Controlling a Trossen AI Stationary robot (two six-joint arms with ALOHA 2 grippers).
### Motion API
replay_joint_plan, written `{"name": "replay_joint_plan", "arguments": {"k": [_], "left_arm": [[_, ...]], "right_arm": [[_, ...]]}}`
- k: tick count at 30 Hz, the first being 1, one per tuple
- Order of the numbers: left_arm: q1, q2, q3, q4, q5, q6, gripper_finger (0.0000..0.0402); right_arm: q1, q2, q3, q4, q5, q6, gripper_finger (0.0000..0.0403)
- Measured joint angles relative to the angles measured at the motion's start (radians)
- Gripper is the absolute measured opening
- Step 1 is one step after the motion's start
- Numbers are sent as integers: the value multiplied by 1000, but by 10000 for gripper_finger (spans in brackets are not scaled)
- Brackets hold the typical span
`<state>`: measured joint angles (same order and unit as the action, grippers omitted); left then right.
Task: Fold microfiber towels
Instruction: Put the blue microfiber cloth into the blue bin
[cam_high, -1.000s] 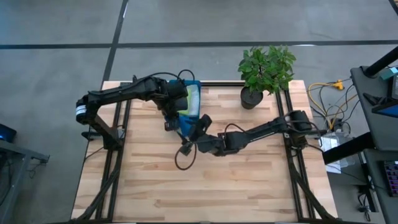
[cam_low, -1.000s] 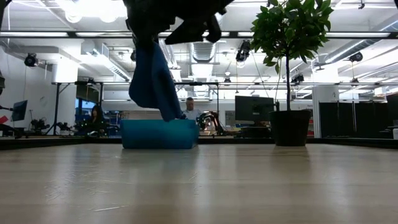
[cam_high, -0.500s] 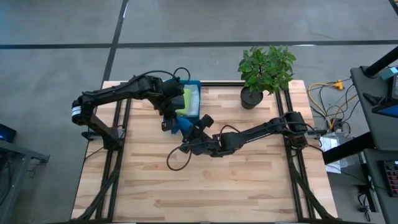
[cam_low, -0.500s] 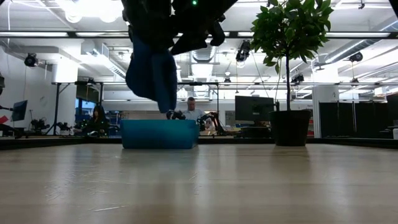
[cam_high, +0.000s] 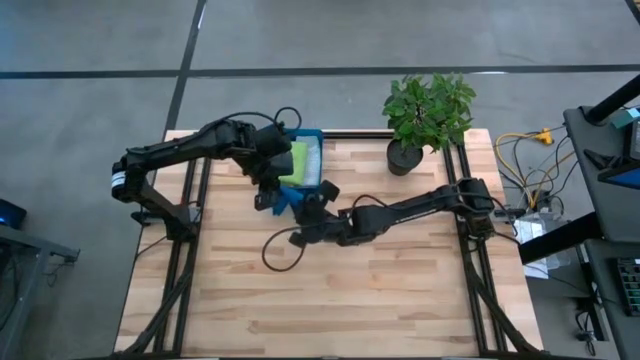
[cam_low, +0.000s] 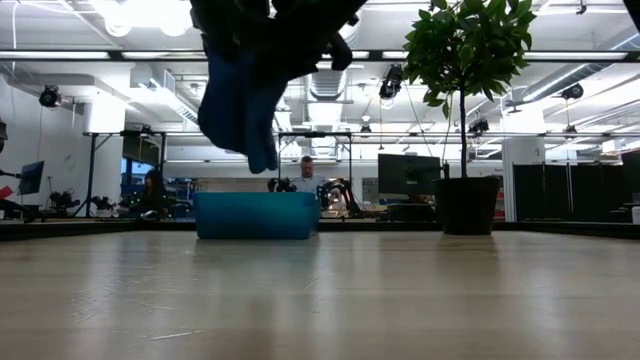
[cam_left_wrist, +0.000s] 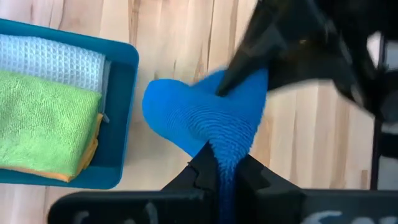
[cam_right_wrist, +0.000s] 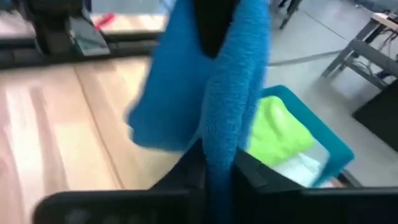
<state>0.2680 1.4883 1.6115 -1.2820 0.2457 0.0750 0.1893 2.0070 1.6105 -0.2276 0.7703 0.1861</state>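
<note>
Left wrist view: blue towel (cam_left_wrist: 208, 118) hangs in the air beside the teal tray (cam_left_wrist: 127, 112), above the bare wood.
Blue towel: soft looped microfiber, bunched into a rounded fold with a narrow pinched edge.
Left gripper (cam_left_wrist: 225, 167): fingers closed tight on that pinched edge of the blue towel.
Right gripper (cam_right_wrist: 217, 163): dark fingers drawn in close on another edge of the same towel, which drapes past them in a thick ribbed fold.
Low view: blue towel (cam_low: 240, 105) dangles clear of the table, both grippers above it near the frame's top.
Lime green towel (cam_left_wrist: 46, 118): fluffy, folded, lying in the tray on top of an orange towel (cam_left_wrist: 81, 167) whose edge peeks out.
Grey towel (cam_left_wrist: 56, 57): pale waffle weave, flat in the tray beside the green one.
Teal tray: rigid, rectangular, smooth walls, near the table's far edge.
Table (cam_high: 380, 290): light wooden planks.
Potted plant (cam_high: 425, 115): leafy, in a dark pot at the far right corner.
</note>
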Motion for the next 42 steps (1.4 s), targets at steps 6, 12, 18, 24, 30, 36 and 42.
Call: {"name": "replay_joint_plan", "arguments": {"k": [6, 12, 18, 24, 30, 36, 42], "left_arm": [[-2, 0, -2, -104, -69, 123, 0], [-11, 0, -7, -108, -86, 180, 0], [-22, 0, -19, -76, -257, 205, 0], [-16, 0, -97, 54, -378, 290, 0], [30, 9, -190, 226, -570, 355, 0], [175, 6, -244, 359, -560, 452, 0], [326, 8, -301, 639, -574, 653, 0]], "right_arm": [[-13, -10, 150, -352, -38, -7, 12], [-63, -11, 252, -522, -214, -84, 10], [-141, -18, 256, -551, -289, -166, 9], [-238, -37, 214, -545, -388, -245, 9], [-336, -37, 186, -489, -425, -332, 9], [-438, -32, 162, -389, -491, -402, 9], [-552, -15, 158, -256, -522, -570, 9]]}}
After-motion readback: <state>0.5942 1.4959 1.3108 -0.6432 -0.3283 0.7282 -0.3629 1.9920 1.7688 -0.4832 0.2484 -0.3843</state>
